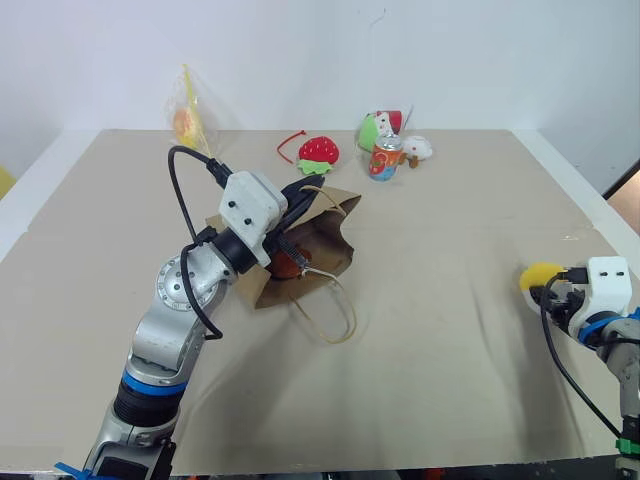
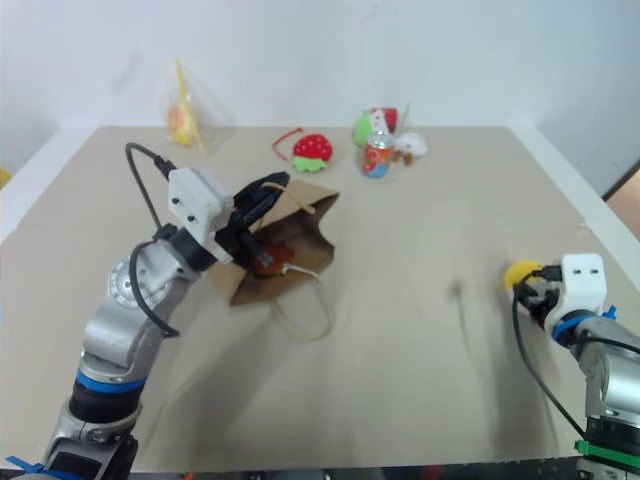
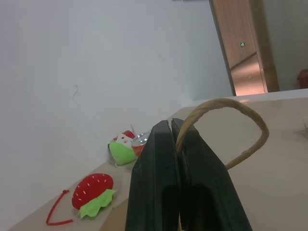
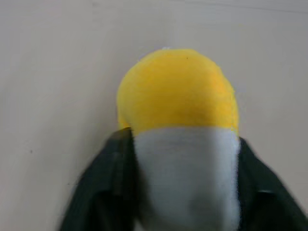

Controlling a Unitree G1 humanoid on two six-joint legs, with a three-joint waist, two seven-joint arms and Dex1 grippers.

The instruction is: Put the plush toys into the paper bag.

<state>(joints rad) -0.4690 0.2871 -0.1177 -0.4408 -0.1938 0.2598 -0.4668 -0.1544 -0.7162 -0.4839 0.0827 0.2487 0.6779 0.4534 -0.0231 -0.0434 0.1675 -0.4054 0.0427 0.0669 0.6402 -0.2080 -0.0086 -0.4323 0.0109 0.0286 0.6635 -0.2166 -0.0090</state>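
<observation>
Gripping one cord handle, my left gripper [image 1: 305, 189] holds the paper bag [image 1: 318, 240] up and open near the tabletop's [image 1: 450, 300] middle, the orange-brown plush [image 1: 290, 264] inside. At the right edge, my right gripper [image 4: 185, 178] clamps the yellow-topped egg plush [image 4: 179, 96]; I should lift clear before carrying it over. Beige tabletop, white wall [image 1: 480, 50] behind.

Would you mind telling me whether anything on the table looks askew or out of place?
The paper bag is held up and open, one handle pinched in the left gripper. Otherwise, nothing stands out.
</observation>
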